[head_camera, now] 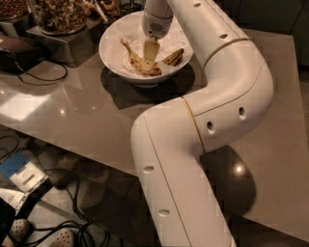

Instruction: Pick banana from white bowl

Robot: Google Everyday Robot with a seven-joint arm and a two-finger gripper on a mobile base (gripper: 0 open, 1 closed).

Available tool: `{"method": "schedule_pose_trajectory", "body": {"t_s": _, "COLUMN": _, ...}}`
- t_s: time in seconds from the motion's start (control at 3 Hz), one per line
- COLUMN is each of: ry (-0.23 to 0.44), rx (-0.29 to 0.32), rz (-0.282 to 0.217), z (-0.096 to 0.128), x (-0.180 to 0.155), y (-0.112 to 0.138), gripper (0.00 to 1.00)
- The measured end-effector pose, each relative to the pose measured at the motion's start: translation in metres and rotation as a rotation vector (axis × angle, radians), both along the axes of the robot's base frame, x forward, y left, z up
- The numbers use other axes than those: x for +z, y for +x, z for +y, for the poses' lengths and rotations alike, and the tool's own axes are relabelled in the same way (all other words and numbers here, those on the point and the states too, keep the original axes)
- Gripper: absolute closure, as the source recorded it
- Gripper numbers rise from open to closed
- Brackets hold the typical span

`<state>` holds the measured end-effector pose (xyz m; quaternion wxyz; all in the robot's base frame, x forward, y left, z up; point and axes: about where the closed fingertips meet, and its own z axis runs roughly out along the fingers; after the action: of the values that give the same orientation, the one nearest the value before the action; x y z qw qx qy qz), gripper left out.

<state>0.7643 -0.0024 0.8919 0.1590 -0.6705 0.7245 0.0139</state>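
The white bowl (110, 52) stands at the back of the table, lined with crumpled white paper. The curved yellow banana (135, 62) with dark speckles lies in it, running from the left side round to the right. My gripper (148, 59) reaches straight down into the bowl from above and meets the middle of the banana, hiding part of it. The white arm (227, 96) bends back across the table toward the camera.
Glass jars of brown food (59, 14) stand on a grey box (63, 43) left of the bowl. A black cable (36, 75) lies on the table's left. Below the table's front edge the floor holds cables, shoes and a blue-white box (24, 173).
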Motion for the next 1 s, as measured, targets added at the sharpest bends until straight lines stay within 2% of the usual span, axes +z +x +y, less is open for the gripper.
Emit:
{"method": "schedule_pose_trajectory", "body": {"t_s": 0.33, "ry": -0.011, "rx": 0.012, "rz": 0.004, "z": 0.004, "x": 0.000, "y": -0.002, "gripper": 0.44}}
{"method": "schedule_pose_trajectory", "body": {"t_s": 0.67, "ry": -0.022, "rx": 0.020, "rz": 0.014, "z": 0.008, "x": -0.004, "y": -0.002, "gripper": 0.39}}
{"method": "schedule_pose_trajectory", "body": {"t_s": 1.0, "ry": -0.034, "rx": 0.036, "rz": 0.035, "z": 0.014, "x": -0.013, "y": -0.003, "gripper": 0.42}}
